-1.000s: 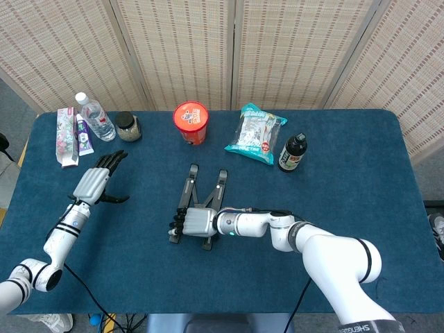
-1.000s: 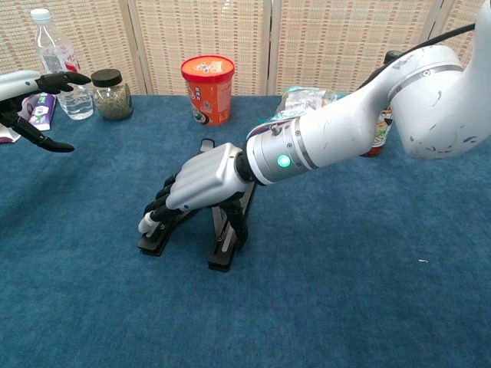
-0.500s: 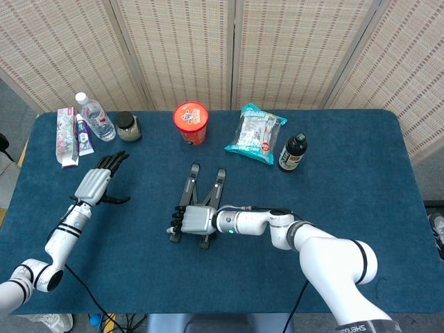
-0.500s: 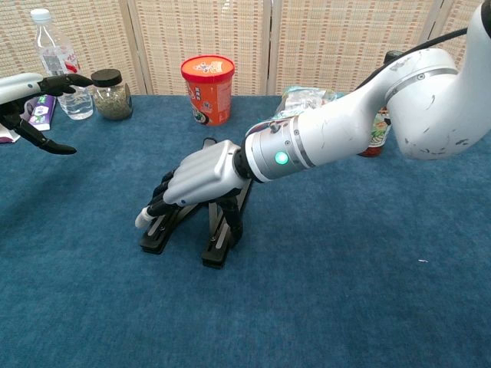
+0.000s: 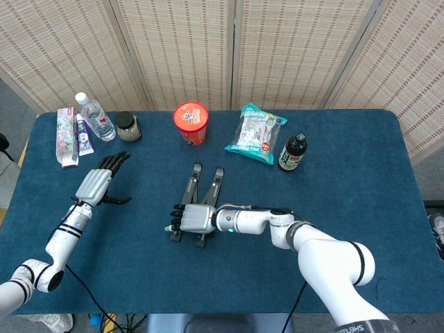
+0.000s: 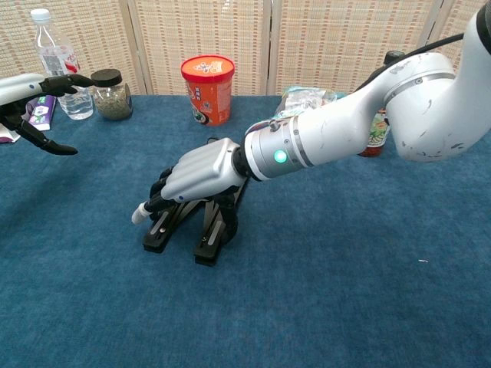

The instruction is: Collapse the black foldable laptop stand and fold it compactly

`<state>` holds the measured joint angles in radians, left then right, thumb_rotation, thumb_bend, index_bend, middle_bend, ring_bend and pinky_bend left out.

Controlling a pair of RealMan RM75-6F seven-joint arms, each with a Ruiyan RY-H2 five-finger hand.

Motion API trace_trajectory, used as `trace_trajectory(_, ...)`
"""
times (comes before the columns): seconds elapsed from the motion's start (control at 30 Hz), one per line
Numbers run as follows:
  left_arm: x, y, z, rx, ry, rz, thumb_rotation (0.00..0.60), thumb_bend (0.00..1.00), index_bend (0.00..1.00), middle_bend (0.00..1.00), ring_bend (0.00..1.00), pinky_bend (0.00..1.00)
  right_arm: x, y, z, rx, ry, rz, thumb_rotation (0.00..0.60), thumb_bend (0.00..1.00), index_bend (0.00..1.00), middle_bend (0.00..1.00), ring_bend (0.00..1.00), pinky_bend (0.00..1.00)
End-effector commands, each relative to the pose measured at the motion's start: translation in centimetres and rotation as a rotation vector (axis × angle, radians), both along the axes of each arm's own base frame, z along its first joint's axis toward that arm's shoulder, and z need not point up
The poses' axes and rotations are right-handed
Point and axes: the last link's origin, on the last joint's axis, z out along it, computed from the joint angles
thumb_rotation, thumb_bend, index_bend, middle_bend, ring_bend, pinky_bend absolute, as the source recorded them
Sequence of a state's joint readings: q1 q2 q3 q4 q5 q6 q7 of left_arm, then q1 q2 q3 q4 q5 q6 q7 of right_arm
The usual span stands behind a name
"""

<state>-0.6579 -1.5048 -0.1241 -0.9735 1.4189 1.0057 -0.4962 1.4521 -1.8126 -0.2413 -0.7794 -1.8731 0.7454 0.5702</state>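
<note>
- The black stand (image 5: 201, 201) sits at the centre of the blue bench (image 5: 361, 180), its two rails pointing toward 12 o'clock and standing apart at the near end.
- The right hand (image 6: 196, 178) lies palm-down over the stand's near half, fingers (image 6: 157, 201) curled over the 9 o'clock rail; whether they truly clamp it cannot be told from either view.
- The left hand (image 5: 97, 182) hovers well apart at 9 o'clock, fingers spread, holding nothing.
- The stand looks to be rigid metal or hard plastic bars on hinges: light, stiff, unlikely to be harmed, but liable to slide on the cloth when pushed from one side only.
- Best hold, by the look of it: the outer edges of the two rails near the front feet, squeezed inward, keeping fingers out of the crossing links in the middle, where they could be pinched.
- A red cup (image 5: 191, 121) stands at 12 o'clock, beyond the rails.
</note>
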Motion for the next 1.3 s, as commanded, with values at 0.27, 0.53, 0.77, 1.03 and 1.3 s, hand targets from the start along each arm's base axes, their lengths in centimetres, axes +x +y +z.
trace_trajectory(0.27, -0.1, 0.0, -0.1, -0.001, -0.002, -0.001, 0.600, 0.12, 0.00, 0.00, 0.00, 0.01, 0.2, -0.2, -0.1, -0.001, -0.033, 0.000, 0.600, 0.17, 0.19, 0.50, 0.09, 0.00)
trace_trajectory(0.53, -0.2, -0.1, -0.1, -0.002, -0.004, -0.003, 0.600, 0.12, 0.00, 0.00, 0.00, 0.01, 0.4, -0.3, 0.0, -0.006, -0.067, 0.002, 0.600, 0.21, 0.28, 0.57, 0.17, 0.00)
trace_trajectory(0.77, -0.1, -0.1, -0.1, -0.001, -0.006, -0.008, 0.600, 0.12, 0.00, 0.00, 0.00, 0.01, 0.2, -0.2, -0.1, -0.008, -0.080, 0.012, 0.600, 0.21, 0.32, 0.60, 0.19, 0.00)
trace_trajectory(1.03, 0.3, -0.1, 0.0, 0.003, -0.007, -0.018, 0.600, 0.12, 0.00, 0.00, 0.00, 0.01, 0.4, -0.6, 0.7, -0.038, -0.093, 0.010, 0.600, 0.15, 0.00, 0.16, 0.01, 0.00)
trace_trajectory(1.3, 0.9, -0.2, 0.1, 0.004, 0.002, -0.032, 0.600, 0.12, 0.00, 0.00, 0.00, 0.01, 0.0, -0.2, 1.9, -0.054, -0.109, -0.004, 0.600, 0.06, 0.00, 0.00, 0.00, 0.00)
